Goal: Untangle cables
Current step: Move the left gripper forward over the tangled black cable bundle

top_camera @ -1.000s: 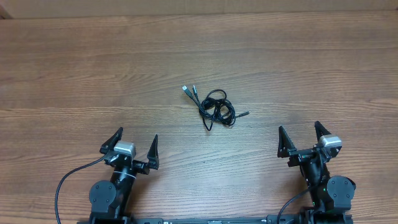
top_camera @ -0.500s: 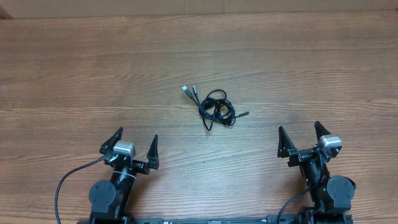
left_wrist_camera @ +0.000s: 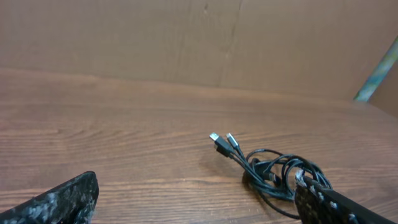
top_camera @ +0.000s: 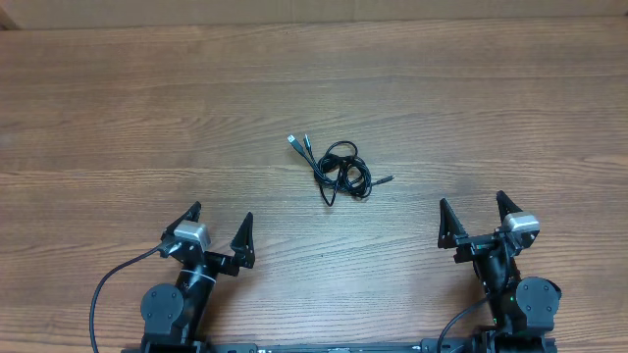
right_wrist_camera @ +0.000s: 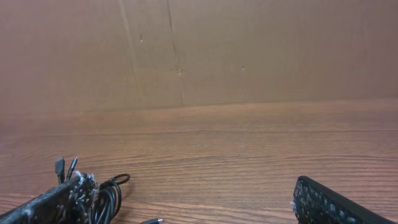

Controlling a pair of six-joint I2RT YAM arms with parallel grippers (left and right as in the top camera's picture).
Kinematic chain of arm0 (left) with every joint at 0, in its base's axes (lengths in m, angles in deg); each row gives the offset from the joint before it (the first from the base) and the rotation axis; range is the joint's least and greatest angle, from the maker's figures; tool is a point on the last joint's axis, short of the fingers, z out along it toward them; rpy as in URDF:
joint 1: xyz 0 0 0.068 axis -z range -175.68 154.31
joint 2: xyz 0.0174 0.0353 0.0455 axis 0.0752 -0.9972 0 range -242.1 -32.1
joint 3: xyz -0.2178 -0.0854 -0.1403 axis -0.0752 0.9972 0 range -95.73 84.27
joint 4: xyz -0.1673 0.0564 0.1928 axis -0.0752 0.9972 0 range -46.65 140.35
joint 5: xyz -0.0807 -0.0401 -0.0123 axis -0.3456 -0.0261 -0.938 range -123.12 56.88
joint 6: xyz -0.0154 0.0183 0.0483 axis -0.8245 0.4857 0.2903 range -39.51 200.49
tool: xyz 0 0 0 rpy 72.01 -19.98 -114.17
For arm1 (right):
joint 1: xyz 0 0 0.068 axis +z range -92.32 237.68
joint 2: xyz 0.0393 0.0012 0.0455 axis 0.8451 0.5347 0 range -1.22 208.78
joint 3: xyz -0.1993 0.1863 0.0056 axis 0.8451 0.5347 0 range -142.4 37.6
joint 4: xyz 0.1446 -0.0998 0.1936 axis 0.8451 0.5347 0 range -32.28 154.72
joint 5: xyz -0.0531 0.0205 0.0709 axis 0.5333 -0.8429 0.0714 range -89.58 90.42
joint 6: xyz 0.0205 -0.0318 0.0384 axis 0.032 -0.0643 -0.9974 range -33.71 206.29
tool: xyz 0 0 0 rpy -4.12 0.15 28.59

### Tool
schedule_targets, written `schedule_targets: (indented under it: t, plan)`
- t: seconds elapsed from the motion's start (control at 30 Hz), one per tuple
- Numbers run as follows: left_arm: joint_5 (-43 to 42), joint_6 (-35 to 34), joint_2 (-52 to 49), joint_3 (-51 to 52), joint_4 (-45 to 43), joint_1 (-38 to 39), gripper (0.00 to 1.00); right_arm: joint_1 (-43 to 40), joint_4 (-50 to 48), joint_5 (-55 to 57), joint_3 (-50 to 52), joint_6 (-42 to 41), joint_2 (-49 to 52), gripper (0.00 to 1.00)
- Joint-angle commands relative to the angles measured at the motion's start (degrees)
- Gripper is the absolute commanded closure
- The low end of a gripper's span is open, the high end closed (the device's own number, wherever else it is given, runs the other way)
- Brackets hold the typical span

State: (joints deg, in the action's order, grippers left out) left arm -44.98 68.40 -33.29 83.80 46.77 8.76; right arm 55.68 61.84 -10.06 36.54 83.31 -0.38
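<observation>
The cables [top_camera: 340,171] lie in one small tangled black bunch at the middle of the wooden table, with two plug ends pointing to the upper left and one small plug to the right. The bunch also shows in the left wrist view [left_wrist_camera: 273,173] and at the lower left of the right wrist view [right_wrist_camera: 102,196]. My left gripper [top_camera: 217,231] is open and empty near the front edge, left of the bunch. My right gripper [top_camera: 474,218] is open and empty near the front edge, right of the bunch. Both are well apart from the cables.
The wooden table [top_camera: 147,108] stretches to a brown cardboard wall [right_wrist_camera: 199,50] at the back. A thicker black wire [top_camera: 108,284] runs from the left arm's base.
The left gripper has shifted very slightly. The cables and the right arm have not moved.
</observation>
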Motion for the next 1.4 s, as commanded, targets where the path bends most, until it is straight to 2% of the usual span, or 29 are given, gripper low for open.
schedule_targets:
  t: [0.0,0.2,0.4,0.57,0.73,0.87,1.07,1.37]
  plan:
    - [-1.7,2.1,-1.6,-0.6,1.1,-0.3,0.00,-0.3,-0.2,0.3,0.6,-0.2,-0.7,0.00]
    - [-1.7,5.6,-4.5,-6.9,9.9,-0.3,0.01,-0.3,-0.2,0.3,0.6,-0.2,-0.7,0.00]
    - [-1.7,6.4,-11.6,-15.8,16.4,-0.3,0.00,-0.3,-0.2,0.3,0.6,-0.2,-0.7,0.00]
    - [-1.8,7.0,-21.4,-25.0,22.6,-0.3,0.00,-0.3,-0.2,0.3,0.6,-0.2,-0.7,0.00]
    - [-3.4,10.9,-36.9,-40.6,34.4,-0.3,0.00,-0.3,-0.2,0.3,0.6,-0.2,-0.7,0.00]
    - [-3.4,12.4,-43.9,-47.8,40.7,-0.3,0.00,-0.3,-0.2,0.3,0.6,-0.2,-0.7,0.00]
    - [-3.0,12.9,-51.8,-55.4,48.4,-0.2,0.00,-0.3,-0.2,0.3,0.6,-0.2,-0.7,0.00]
    - [-2.8,13.6,-58.0,-58.0,50.7,-0.2,0.00,-0.3,-0.2,0.3,0.6,-0.2,-0.7,0.00]
